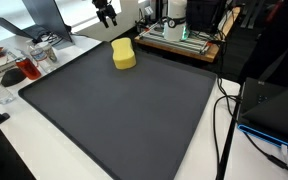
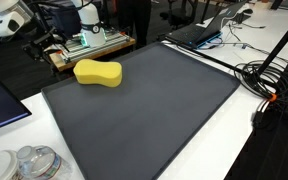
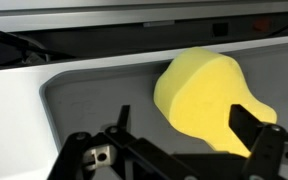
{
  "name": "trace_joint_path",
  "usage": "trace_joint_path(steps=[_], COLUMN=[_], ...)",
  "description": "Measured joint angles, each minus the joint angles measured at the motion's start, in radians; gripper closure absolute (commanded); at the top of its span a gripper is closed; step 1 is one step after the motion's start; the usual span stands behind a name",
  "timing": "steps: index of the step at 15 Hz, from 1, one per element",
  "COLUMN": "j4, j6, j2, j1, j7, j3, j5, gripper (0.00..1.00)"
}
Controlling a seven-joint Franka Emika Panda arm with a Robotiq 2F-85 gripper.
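Observation:
A yellow peanut-shaped sponge (image 1: 124, 55) lies near the far edge of a dark grey mat (image 1: 134, 115); it also shows in the other exterior view (image 2: 97, 72). My gripper (image 1: 105, 13) hangs in the air above and behind the sponge, apart from it; it also shows in an exterior view (image 2: 42, 40). In the wrist view the jaws (image 3: 184, 128) are spread wide and empty. The sponge (image 3: 199, 95) lies below them, with the right finger over its narrow end. The mat's rounded corner (image 3: 59, 100) shows on the left.
Clear plastic containers (image 1: 34, 58) and a red item (image 1: 14, 75) sit beside the mat. A device on a wooden board (image 1: 179, 35) stands behind it. Cables (image 2: 274, 80) and a laptop (image 2: 199, 35) lie along one side. More clear containers (image 2: 34, 162) sit at a near corner.

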Motion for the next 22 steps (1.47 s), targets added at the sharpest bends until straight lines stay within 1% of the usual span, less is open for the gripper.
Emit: trace_joint_path(steps=[2,4,5,7,10,13,16,20,22], j4=[-0.095,-0.193,-0.236,-0.282,-0.288,-0.301,-0.346,-0.320,-0.323], j6=[0.100,0.190,0.220,0.242,0.244,0.242,0.252,0.254,0.255], j2=[-0.062,-0.127,-0.156,-0.196,-0.209,-0.221,-0.292,-0.387,-0.439], j1=[0.011,0.026,0.034,0.044,0.048,0.070,0.077,0.086,0.088], j7=[0.035,0.107,0.141,0.164,0.164,0.162,0.197,0.221,0.228], j3=[-0.011,-0.011,-0.010,-0.009,-0.014,-0.022,-0.016,0.001,0.022], j5=[-0.041,-0.143,-0.183,-0.207,-0.209,-0.221,-0.299,-0.395,-0.465], gripper=[0.00,0.00,0.00,0.00,0.00,0.00,0.00,0.00,0.00])
